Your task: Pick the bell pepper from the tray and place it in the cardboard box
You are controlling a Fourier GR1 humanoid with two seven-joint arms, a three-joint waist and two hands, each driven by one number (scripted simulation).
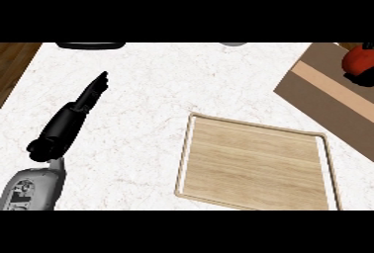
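Left hand (70, 121) lies over the white marble counter (146, 89) at the near left of the head view, its fingers straight and pointing away toward the far edge, with nothing held; its grey forearm (29, 190) comes in from the lower left corner. Well to the right of this hand sits the wooden tray (256, 165), flat on the counter, its raised rim showing all round and its floor bare. Farther right again and beyond the tray lies the cardboard box (329, 94), set at an angle and running off the right edge; at its far right end the red bell pepper (358, 59) shows, partly cut by the frame. Just below the pepper and touching it is a dark shape that seems to be the right hand (363, 76); too little of it shows to tell whether it grasps the pepper or how its fingers stand.
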